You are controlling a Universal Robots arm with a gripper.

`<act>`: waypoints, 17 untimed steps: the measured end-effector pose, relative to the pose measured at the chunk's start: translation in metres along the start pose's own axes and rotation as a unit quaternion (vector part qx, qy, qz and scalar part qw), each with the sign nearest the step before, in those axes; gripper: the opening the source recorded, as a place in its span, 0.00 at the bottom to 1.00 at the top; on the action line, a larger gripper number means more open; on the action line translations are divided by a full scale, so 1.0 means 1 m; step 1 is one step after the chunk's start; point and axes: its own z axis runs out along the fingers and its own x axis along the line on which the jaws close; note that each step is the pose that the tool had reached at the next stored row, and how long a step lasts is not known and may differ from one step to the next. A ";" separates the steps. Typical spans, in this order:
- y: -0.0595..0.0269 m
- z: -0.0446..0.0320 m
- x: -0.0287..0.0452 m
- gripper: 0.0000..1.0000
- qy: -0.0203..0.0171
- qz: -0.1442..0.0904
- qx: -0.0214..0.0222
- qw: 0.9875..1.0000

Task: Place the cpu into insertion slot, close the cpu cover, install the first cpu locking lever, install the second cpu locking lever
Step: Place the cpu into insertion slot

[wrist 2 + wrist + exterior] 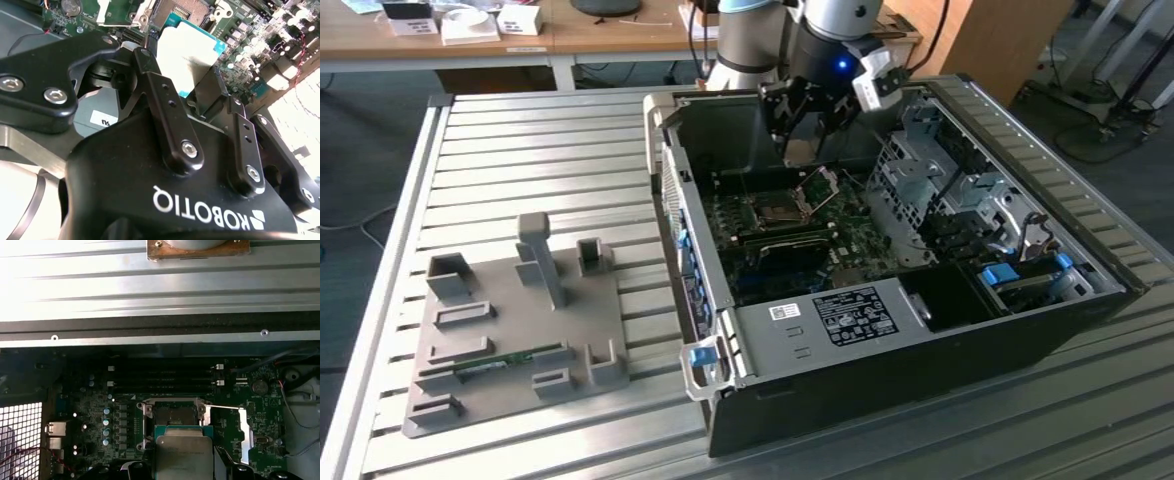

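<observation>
Nearest me on the slatted metal table [520,150], toward the exterior view's left, sits a grey fixture board [507,330]. Beside it the computer case [1014,340] lies open. Its near panel carries a white printed label [854,312] with a smaller sticker alongside, and there is a blue latch [702,358] at the corner. Deeper in, the green motherboard [854,245] shows the insertion slot [771,207] bare, with the cpu cover [819,188] tilted up beside it. Over that hangs the gripper [798,152], with white lettering across its black body in the second wrist view. Its fingers [167,107] are drawn in on the cpu [192,50], pinching its opposite edges. The cpu is held above the insertion slot, not seated. Behind everything stands a wooden desk [520,35]
</observation>
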 end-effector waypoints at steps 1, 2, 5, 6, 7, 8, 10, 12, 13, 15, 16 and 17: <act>-0.0001 0.0012 0.0000 0.54 0.000 0.000 0.001 1.000; -0.0002 0.0025 0.0000 0.54 0.000 0.000 0.001 1.000; -0.0006 0.0064 0.0001 0.54 0.000 0.000 0.001 1.000; -0.0007 0.0073 0.0000 0.54 0.000 0.000 0.002 1.000; -0.0008 0.0082 0.0000 0.54 0.000 0.000 0.002 1.000; -0.0008 0.0089 0.0001 0.54 0.000 0.000 0.002 1.000; -0.0009 0.0101 0.0003 0.54 0.000 0.000 0.002 1.000; -0.0010 0.0101 0.0003 0.54 0.000 0.000 0.002 1.000; -0.0010 0.0101 0.0004 0.54 0.000 0.000 0.002 1.000; -0.0010 0.0108 0.0003 0.54 0.000 0.000 0.002 1.000; -0.0011 0.0117 0.0005 0.54 0.000 0.000 0.002 1.000; -0.0012 0.0127 0.0007 0.54 0.000 0.000 0.002 1.000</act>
